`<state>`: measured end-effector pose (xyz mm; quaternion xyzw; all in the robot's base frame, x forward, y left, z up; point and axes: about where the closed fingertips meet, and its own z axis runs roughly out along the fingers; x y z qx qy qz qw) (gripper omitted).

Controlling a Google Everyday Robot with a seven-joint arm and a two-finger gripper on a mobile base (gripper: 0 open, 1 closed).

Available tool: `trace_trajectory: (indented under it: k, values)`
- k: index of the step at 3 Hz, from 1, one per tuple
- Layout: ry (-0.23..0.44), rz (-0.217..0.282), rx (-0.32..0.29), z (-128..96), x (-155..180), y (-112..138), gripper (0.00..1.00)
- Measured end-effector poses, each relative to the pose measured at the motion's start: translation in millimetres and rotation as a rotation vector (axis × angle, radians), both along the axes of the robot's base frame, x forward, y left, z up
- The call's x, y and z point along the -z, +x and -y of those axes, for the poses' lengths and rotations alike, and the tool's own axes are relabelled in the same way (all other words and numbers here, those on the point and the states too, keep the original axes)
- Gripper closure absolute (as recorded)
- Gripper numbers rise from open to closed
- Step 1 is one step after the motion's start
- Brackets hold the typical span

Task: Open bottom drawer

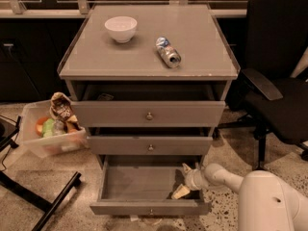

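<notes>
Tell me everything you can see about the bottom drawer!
The bottom drawer is grey, maybe painted wood. It is the lowest of three in the cabinet and stands pulled far out, showing a plain grey inside. I see nothing in it but the gripper, which reaches in at its right side. Its low front has one small round knob in the middle. It hangs just above the speckled floor.

arm [226, 176]: white, rounded | pincer [183, 180]: cream tips, in bottom drawer [139, 183]
</notes>
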<state>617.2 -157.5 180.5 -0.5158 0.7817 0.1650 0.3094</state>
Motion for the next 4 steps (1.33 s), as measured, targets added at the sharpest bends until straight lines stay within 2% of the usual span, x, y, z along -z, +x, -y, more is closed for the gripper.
trace_trajectory:
  k: [1,2,4]
  values:
    - [0.003,-0.007,0.018,2,7,-4,0.10]
    - [0.003,-0.007,0.018,2,4,-4,0.28]
    - [-0.003,-0.034,0.011,9,17,-44,0.75]
